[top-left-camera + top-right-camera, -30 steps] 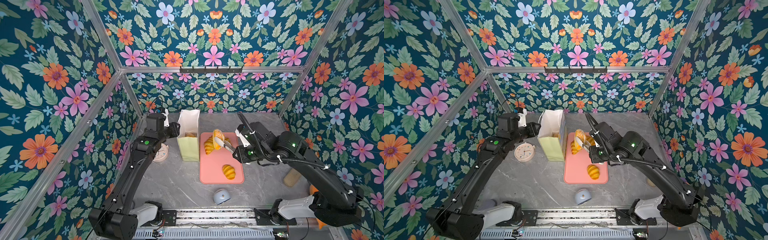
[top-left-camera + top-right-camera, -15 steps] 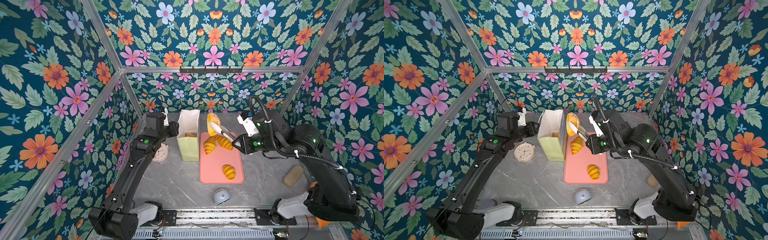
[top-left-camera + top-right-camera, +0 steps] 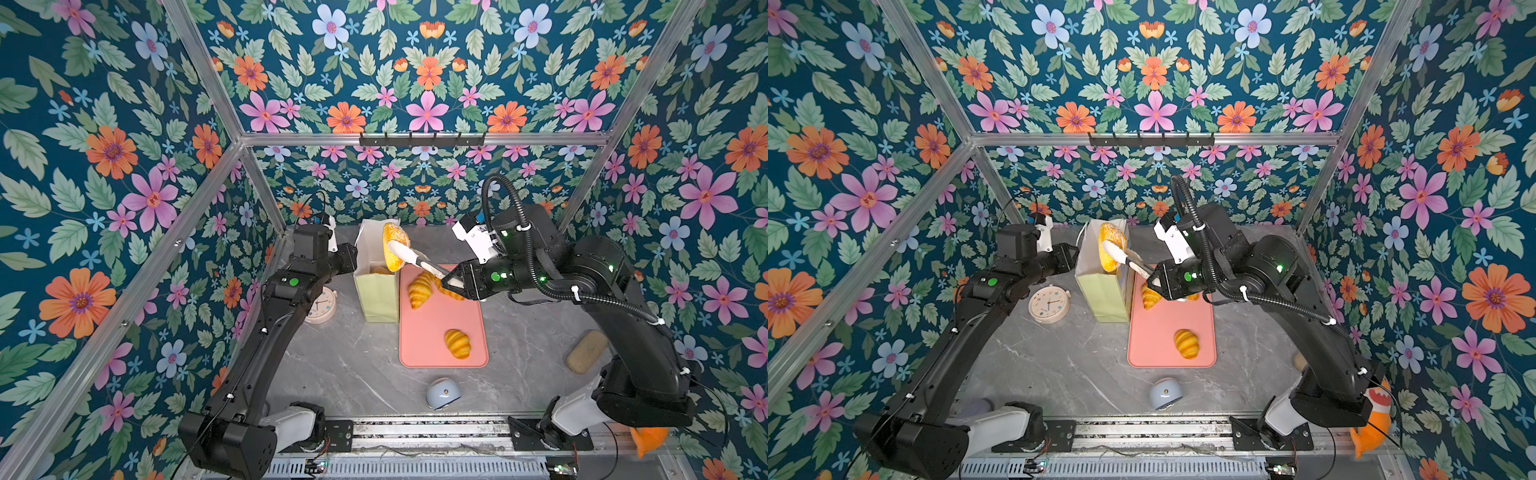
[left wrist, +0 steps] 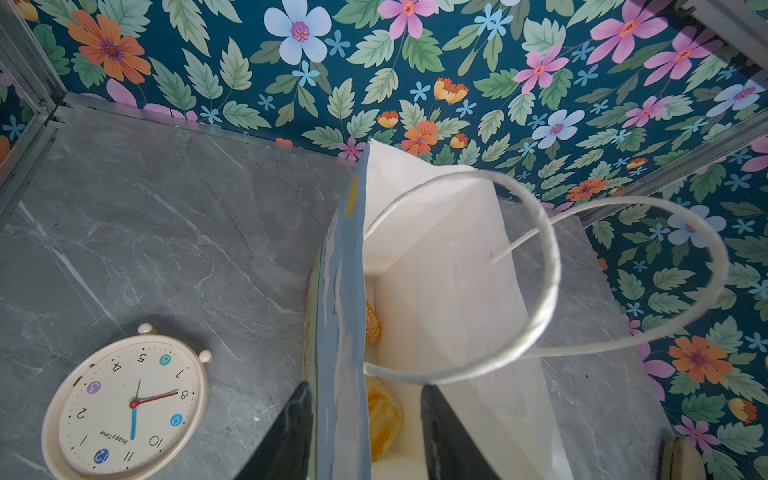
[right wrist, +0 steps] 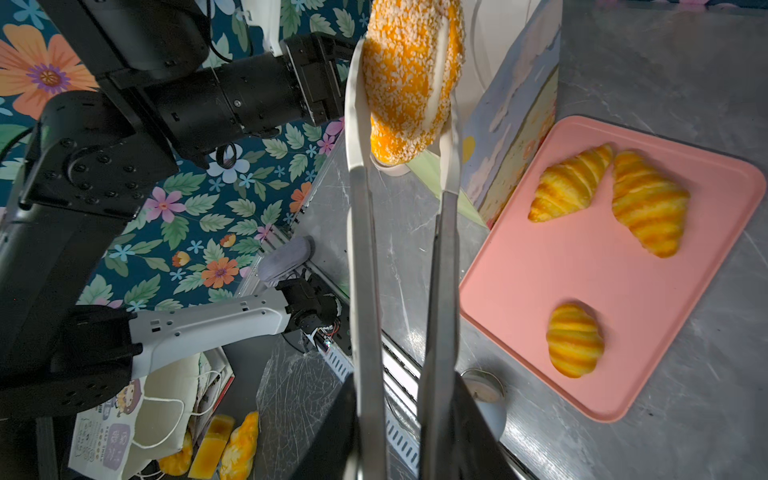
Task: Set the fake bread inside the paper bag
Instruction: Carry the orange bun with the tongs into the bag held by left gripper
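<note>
Bread (image 4: 383,419) inside paper bag (image 4: 436,270) mostly hidden | right hand (image 5: 399,388), gripping tongs (image 5: 365,270), cropped

In both top views: high at the cell's front, tilted down onto the grey marbled tabletop (image 3: 353,374), near-identical. Left wrist: close above the open tall white paper bag (image 4: 449,291). Right wrist: close along grey metal tongs (image 5: 363,270), same bag and tabletop shared.

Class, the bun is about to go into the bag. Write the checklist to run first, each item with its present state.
1. Firm clamp of tongs on seeded bun: ok.
2. Tongs held in shut right hand: ok.
3. Upright paper bag, mouth open: ok.
4. Bun fully over the mouth: cannot tell.
5. Firm hold by left hand straddling bag's printed wall: cannot tell.
6. Room above bread inside: ok.
</note>
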`<state>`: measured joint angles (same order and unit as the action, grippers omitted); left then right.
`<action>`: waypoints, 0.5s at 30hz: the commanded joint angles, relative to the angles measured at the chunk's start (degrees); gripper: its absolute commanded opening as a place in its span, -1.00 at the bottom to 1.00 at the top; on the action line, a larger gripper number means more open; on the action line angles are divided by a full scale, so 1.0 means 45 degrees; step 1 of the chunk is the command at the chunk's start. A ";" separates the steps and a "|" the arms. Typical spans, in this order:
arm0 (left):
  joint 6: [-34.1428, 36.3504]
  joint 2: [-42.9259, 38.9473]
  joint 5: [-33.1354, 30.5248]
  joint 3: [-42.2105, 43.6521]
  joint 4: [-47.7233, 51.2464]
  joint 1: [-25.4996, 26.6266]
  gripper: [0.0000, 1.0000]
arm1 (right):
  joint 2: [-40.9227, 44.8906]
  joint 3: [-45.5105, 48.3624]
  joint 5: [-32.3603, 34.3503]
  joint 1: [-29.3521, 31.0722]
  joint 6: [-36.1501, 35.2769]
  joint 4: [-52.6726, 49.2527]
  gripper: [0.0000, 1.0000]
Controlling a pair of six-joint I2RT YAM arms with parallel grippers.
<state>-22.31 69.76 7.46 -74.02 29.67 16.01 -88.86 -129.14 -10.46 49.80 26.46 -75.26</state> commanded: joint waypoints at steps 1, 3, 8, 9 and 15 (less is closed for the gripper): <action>0.0048 -0.0023 0.0022 0.0020 -0.0109 -0.0004 -0.11 | -0.0356 -0.0418 -0.0402 0.0007 -0.0152 0.0476 -0.41; 0.0055 -0.0045 0.0001 0.0061 -0.0129 -0.0004 -0.11 | -0.0717 -0.0792 -0.0386 0.0007 -0.0151 0.0329 -0.41; 0.0054 -0.0090 -0.0013 0.0100 -0.0148 -0.0003 -0.12 | -0.1250 -0.1261 -0.0226 0.0007 -0.0188 0.0333 -0.41; 0.0040 -0.0091 -0.0035 0.0100 -0.0147 -0.0006 -0.12 | -0.1706 -0.1363 -0.0216 0.0007 -0.0195 0.0336 -0.41; -0.0029 -0.0025 -0.0018 0.0117 -0.0207 -0.0004 -0.13 | -0.2478 -0.1771 -0.0059 0.0026 -0.0103 0.0313 -0.42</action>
<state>-22.33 69.52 7.44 -73.54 29.54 16.01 -99.35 -136.14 -11.55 49.82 26.46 -75.26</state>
